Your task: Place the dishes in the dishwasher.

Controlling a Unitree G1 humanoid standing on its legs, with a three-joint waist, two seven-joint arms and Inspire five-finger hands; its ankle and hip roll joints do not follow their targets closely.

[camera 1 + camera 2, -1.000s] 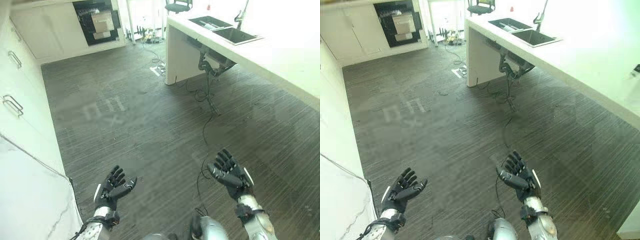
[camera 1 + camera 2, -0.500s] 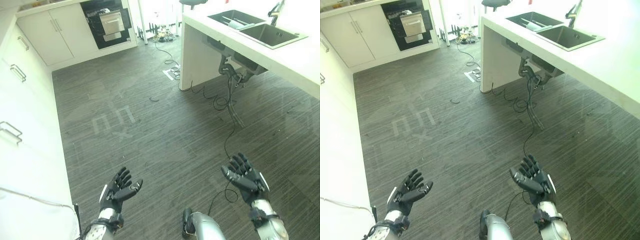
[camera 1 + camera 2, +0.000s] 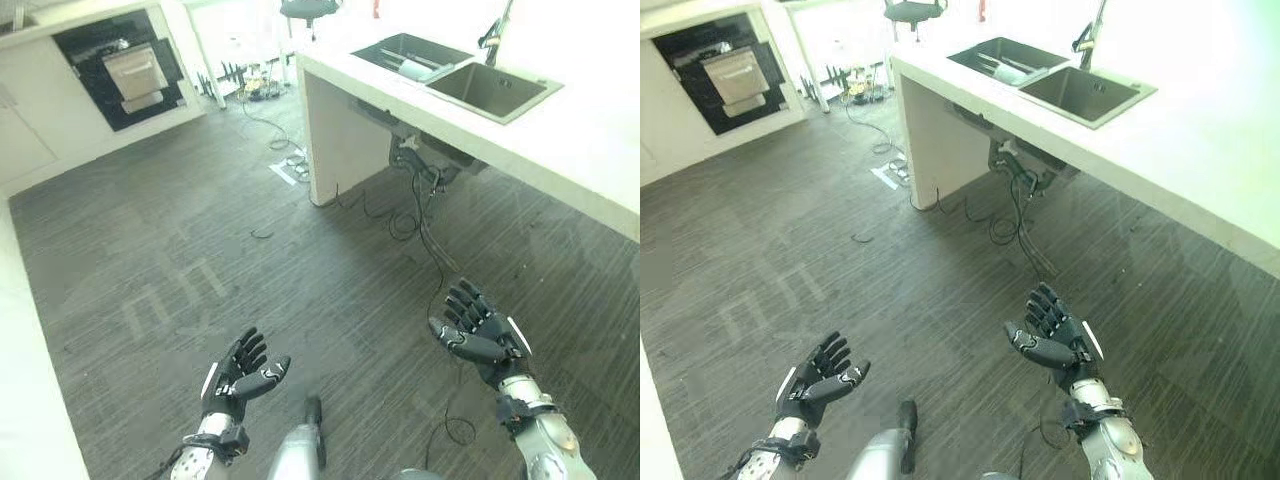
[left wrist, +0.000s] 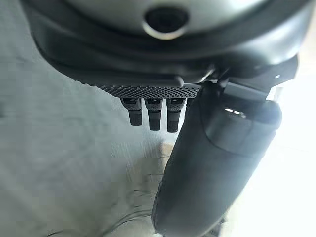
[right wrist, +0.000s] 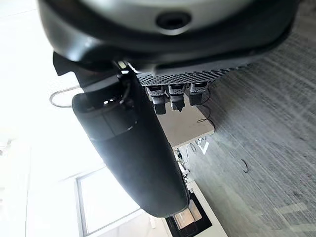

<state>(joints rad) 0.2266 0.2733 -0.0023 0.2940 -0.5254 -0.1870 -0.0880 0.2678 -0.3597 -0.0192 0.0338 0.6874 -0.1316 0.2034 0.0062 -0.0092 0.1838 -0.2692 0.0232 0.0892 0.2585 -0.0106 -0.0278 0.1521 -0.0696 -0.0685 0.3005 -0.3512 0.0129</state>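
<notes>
The dishwasher (image 3: 128, 72) is a dark open appliance set in the white cabinets at the far left of the room. White dishes (image 3: 412, 68) lie in the left basin of the steel sink (image 3: 490, 90), far ahead on the right in a white counter. My left hand (image 3: 240, 374) and right hand (image 3: 478, 334) are raised low in front of me over the dark floor, palms turned toward each other. Both are open and hold nothing. The left wrist view shows the left hand's thumb (image 4: 212, 168) and straight fingers; the right wrist view shows the right hand (image 5: 133, 153) the same way.
The white counter island (image 3: 340, 130) juts into the room, and loose cables (image 3: 420, 205) hang and trail on the floor beneath it. A tap (image 3: 492, 30) stands behind the sink. White cabinets (image 3: 25, 400) run along my left. A dark chair (image 3: 308, 10) is at the back.
The whole picture has swung: the camera turned right, bringing the sink and counter closer to centre and the dishwasher to the far left. Both hands stay raised and open.
</notes>
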